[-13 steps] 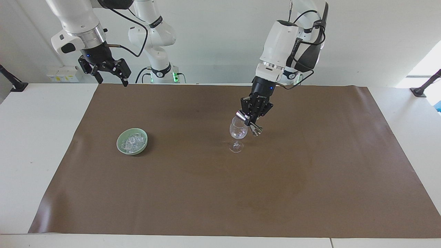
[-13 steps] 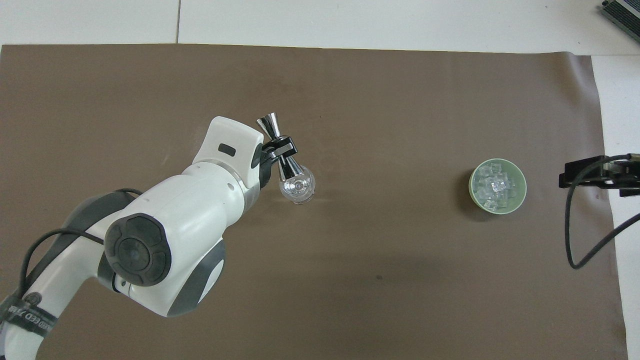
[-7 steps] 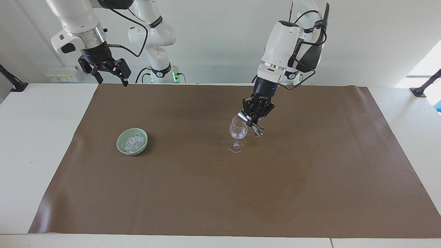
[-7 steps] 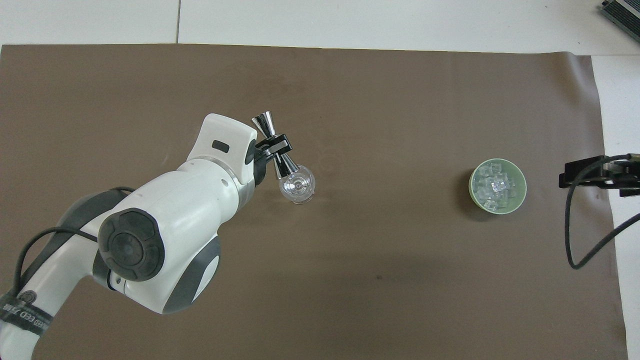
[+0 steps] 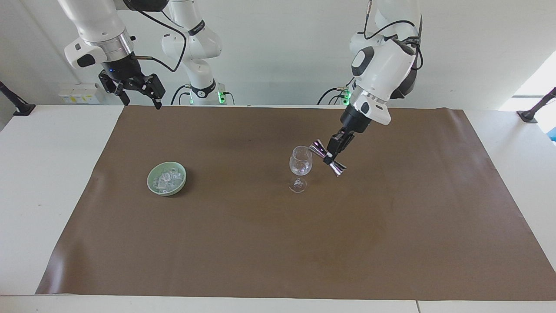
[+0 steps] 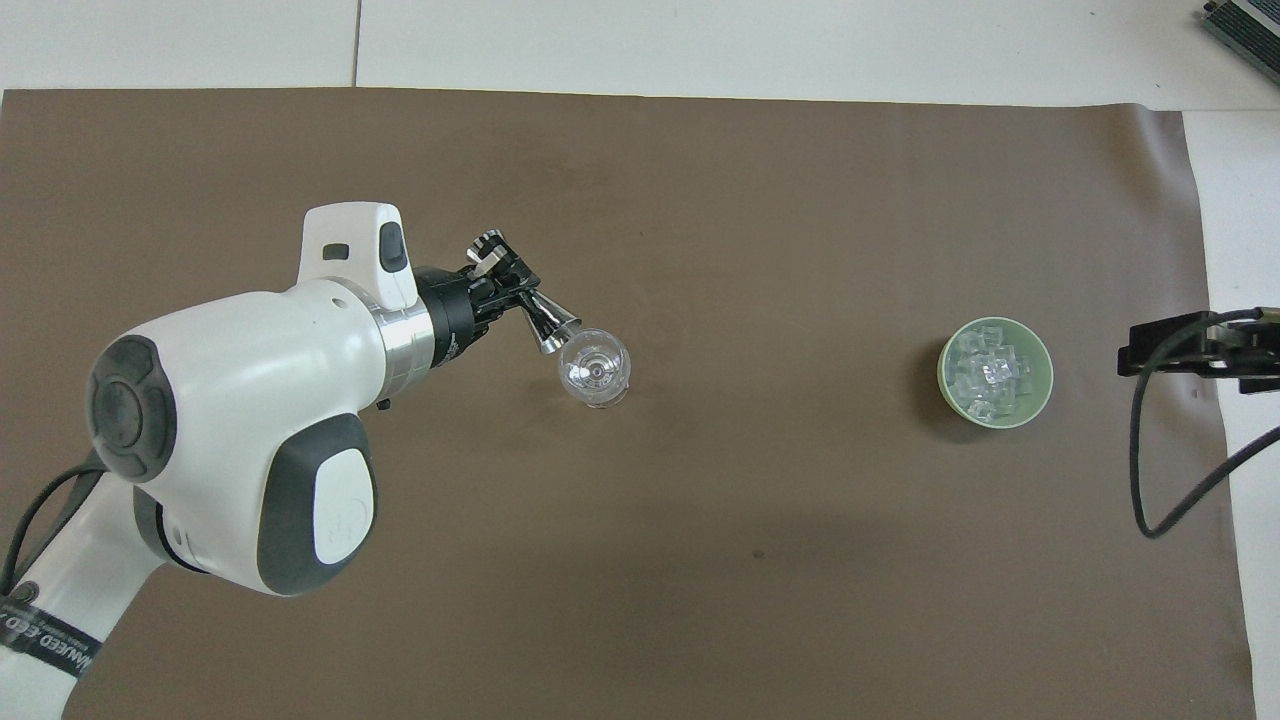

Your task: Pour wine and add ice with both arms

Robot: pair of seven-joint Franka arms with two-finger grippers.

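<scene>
A clear stemmed glass (image 5: pixel 300 168) (image 6: pixel 594 368) stands upright near the middle of the brown mat. My left gripper (image 5: pixel 334 148) (image 6: pixel 505 285) is shut on a shiny metal jigger (image 5: pixel 326 157) (image 6: pixel 545 322) at its waist. The jigger is tilted, with one end at the glass's rim. The ice (image 5: pixel 167 178) (image 6: pixel 990 372), several small clear cubes, lies in a pale green bowl (image 5: pixel 154 181) (image 6: pixel 1040 395) toward the right arm's end of the table. My right gripper (image 5: pixel 139 91) (image 6: pixel 1195 355) is open and empty, and waits raised over the mat's edge near the bowl.
A brown mat (image 5: pixel 260 243) (image 6: pixel 700 560) covers most of the white table (image 5: pixel 43 174). A black cable (image 6: pixel 1150 470) hangs from the right arm.
My left arm has swung its wrist round and drawn back from over the glass toward its own end. The jigger now tilts with one end at the glass's rim. The right arm has not moved.
</scene>
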